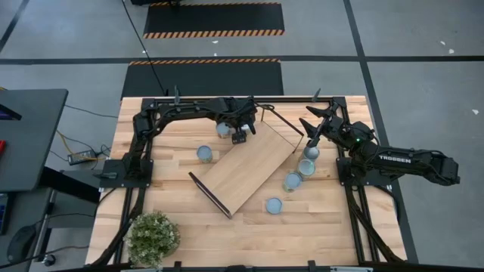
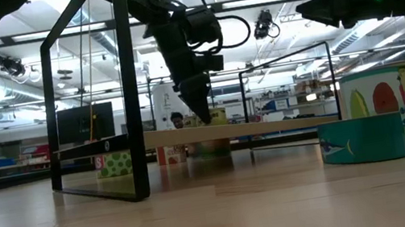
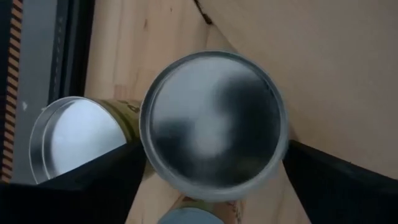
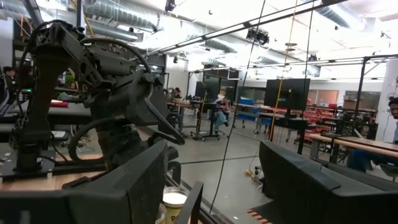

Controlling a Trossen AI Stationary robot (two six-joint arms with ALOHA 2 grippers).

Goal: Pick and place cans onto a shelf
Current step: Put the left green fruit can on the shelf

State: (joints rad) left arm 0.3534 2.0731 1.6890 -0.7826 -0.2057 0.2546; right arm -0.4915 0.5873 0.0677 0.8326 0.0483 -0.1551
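A round can (image 3: 214, 124) with a dull silvery top sits between the left gripper's (image 1: 240, 134) two dark fingers (image 3: 99, 177), at the far edge of the light-wood shelf (image 1: 246, 166). A second can (image 3: 74, 137), with a pale top and a yellow-green side, stands just beside one finger. The right gripper (image 1: 311, 125) hangs above the table with its fingers spread, holding nothing.

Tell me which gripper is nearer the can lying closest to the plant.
Left, clearly. That can sits off the shelf's long edge. The right gripper hovers open past the cluster of cans; the left gripper, open around another can, is on that can's side of the shelf.
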